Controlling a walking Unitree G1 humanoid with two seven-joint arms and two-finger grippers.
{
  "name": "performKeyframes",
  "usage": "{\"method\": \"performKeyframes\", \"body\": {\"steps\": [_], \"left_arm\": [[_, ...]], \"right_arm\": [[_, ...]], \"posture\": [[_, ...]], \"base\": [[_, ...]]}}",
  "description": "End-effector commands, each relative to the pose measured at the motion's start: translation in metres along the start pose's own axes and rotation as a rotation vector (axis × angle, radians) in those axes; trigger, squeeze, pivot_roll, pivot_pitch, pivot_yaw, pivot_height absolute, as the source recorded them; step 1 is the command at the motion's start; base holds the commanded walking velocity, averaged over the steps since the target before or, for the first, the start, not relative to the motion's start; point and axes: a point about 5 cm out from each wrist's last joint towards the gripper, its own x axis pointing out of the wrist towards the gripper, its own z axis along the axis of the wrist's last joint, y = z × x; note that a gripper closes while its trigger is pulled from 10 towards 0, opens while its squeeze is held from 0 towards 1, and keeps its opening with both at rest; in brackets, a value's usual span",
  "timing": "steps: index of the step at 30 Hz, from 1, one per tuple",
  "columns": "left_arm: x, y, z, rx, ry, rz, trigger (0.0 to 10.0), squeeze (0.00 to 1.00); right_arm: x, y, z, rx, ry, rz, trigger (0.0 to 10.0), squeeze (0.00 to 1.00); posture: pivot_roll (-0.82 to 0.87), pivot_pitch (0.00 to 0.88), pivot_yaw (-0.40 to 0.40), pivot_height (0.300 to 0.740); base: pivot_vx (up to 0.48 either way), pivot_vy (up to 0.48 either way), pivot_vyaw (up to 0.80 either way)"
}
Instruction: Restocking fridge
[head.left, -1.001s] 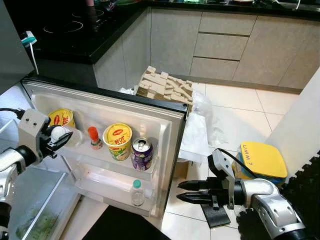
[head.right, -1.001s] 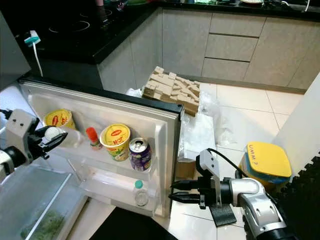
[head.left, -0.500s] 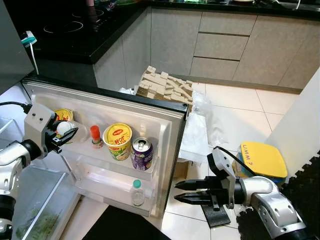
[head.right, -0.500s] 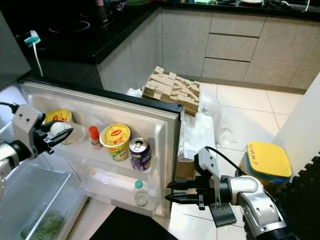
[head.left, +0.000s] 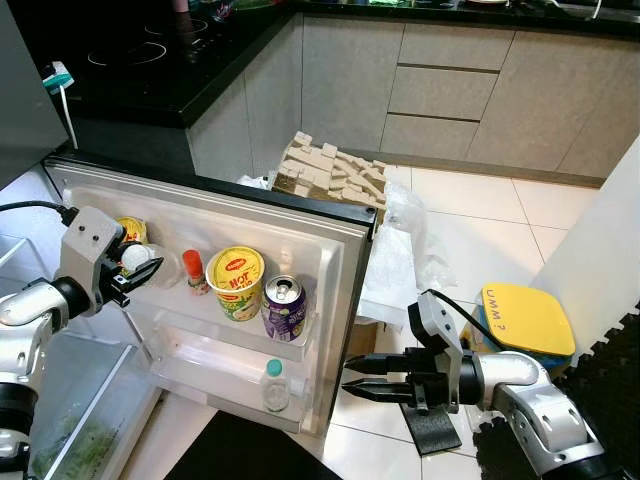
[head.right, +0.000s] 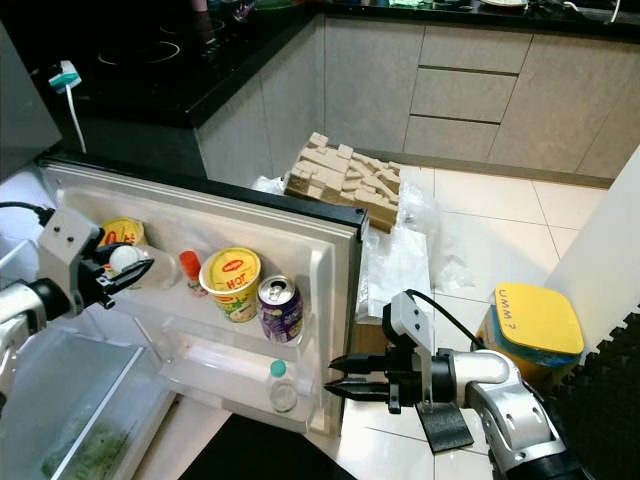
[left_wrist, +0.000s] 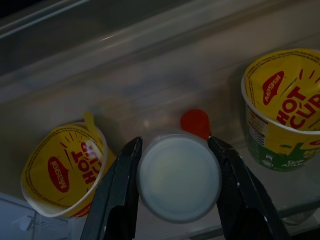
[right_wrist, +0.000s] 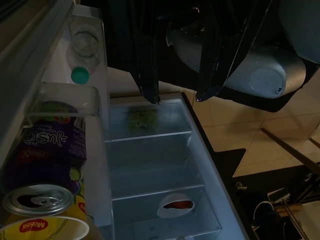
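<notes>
The left pincer (left_wrist: 172, 200) clasps a white-capped jar (left_wrist: 179, 176) by its sides, at the upper door shelf (head.left: 225, 320); one noodle cup (left_wrist: 62, 167) sits at nine o'clock, another (left_wrist: 285, 107) at two. It looks smooth and possibly slippery: grip below the cap. The right pincer (head.left: 362, 378) hovers narrowly parted, holding nothing.

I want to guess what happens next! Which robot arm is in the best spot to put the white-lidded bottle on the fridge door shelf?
Probably the left. Its claw already grips the white-lidded bottle right at the door shelf, between two yellow noodle cups. The right claw hangs empty and open, low beside the door's edge.
</notes>
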Motion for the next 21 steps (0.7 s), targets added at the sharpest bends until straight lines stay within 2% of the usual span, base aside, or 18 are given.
{"method": "performKeyframes", "body": {"steps": [1,7,18,21], "left_arm": [[0.002,0.001,0.006,0.038,-0.02,-0.003,10.0,0.0],[0.003,0.004,0.005,0.089,0.017,0.007,10.0,0.0],[0.01,0.007,0.009,0.152,0.003,0.077,10.0,0.0],[0.015,0.0,0.007,0.146,-0.007,0.053,10.0,0.0]], "right_arm": [[0.0,-0.002,0.0,0.011,-0.001,-0.011,10.0,0.0],[0.001,-0.002,0.001,0.009,-0.009,-0.014,10.0,0.0],[0.001,-0.001,0.002,0.008,-0.019,-0.016,10.0,0.0],[0.001,-0.002,0.002,0.006,-0.017,-0.017,10.0,0.0]], "posture": [[-0.06,0.0,0.031,0.74],[-0.06,0.0,0.032,0.74],[-0.06,0.0,0.031,0.74],[-0.06,0.0,0.031,0.74]], "base": [[0.0,0.0,0.0],[0.0,0.0,0.0],[0.0,0.0,0.0],[0.0,0.0,0.0]]}}
